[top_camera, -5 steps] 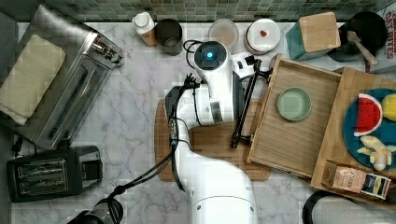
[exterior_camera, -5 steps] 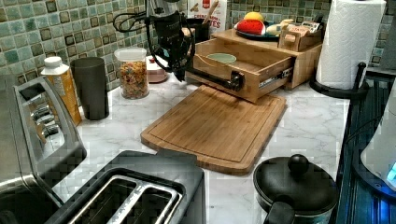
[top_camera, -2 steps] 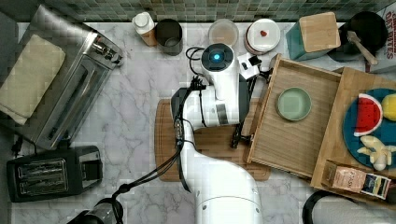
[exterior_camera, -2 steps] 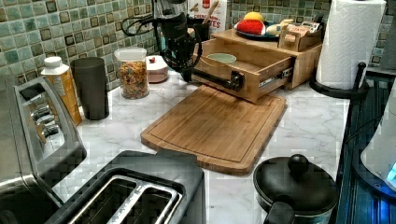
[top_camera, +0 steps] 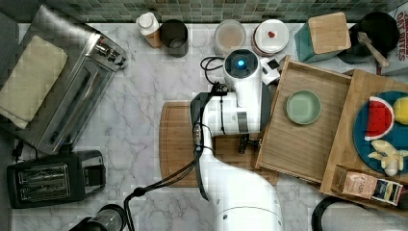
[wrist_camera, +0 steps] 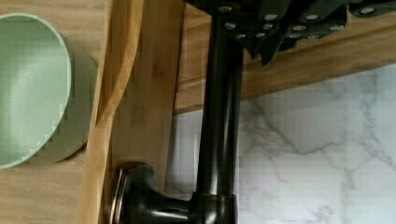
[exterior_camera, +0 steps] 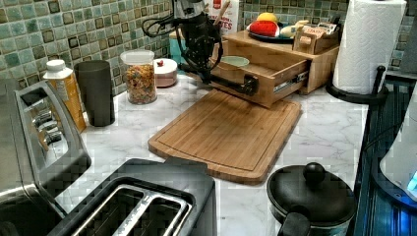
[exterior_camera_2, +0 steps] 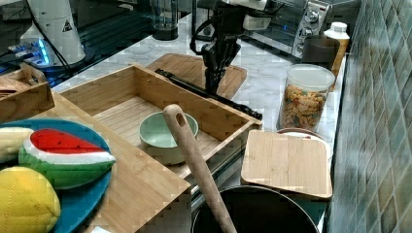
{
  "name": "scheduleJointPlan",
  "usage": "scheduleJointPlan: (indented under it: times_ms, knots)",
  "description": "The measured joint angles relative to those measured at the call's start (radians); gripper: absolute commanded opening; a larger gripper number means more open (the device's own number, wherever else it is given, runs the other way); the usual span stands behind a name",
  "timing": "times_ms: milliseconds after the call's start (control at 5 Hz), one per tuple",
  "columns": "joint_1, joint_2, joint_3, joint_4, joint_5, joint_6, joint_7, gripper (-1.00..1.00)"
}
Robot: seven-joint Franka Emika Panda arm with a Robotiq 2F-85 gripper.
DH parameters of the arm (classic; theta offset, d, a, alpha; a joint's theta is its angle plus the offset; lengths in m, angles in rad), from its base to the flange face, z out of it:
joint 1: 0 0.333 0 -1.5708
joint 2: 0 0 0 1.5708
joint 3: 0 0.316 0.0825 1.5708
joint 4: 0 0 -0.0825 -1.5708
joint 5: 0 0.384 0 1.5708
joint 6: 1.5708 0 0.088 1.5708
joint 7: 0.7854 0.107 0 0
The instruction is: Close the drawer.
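White marble worktop (top_camera: pixel 139 96) runs below a wall of small green tiles, crowded with kitchen gear. At the top view's left sit a toaster oven (top_camera: pixel 72 82) and a black slot toaster (top_camera: pixel 53 178); along the tiles stand a dark cup (exterior_camera: pixel 96 91), a jar of cereal (exterior_camera: pixel 140 76) and a lidded white dish (top_camera: pixel 272 36).

A brown cutting board (exterior_camera: pixel 231 132) lies flat in the middle of the worktop. Just beyond it, at the top view's right, the drawer (top_camera: pixel 308 139) stands pulled well out of its wooden cabinet, its front wall over the board's far edge. A pale green bowl (top_camera: pixel 303 107) sits inside the drawer, near the end closest to the tiles. The cabinet's top carries a blue plate (exterior_camera_2: pixel 85 194) with a toy watermelon slice (exterior_camera_2: pixel 65 150) and a yellow fruit (exterior_camera_2: pixel 24 199).

The drawer's black bar handle (exterior_camera_2: pixel 204 90) runs along its front. The white arm reaches across the cutting board, and the claw (exterior_camera_2: pixel 216 63) hangs at that bar, near its middle. In the wrist view the claw's dark fingers (wrist_camera: pixel 275 37) sit right against the bar and one of its mounting posts shows clearly, but I cannot tell whether the fingers are spread or pressed onto the bar.

A paper towel roll (exterior_camera: pixel 371 44) stands at the left view's right, and a black lidded pot (exterior_camera: pixel 310 196) sits near the board's front corner.
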Motion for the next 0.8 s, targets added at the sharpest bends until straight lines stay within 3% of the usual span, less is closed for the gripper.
scheduleJointPlan:
  times_ms: [800]
  knots:
    - [-0.092, -0.028, -0.079, -0.048, -0.017, 0.05, -0.166, -1.0]
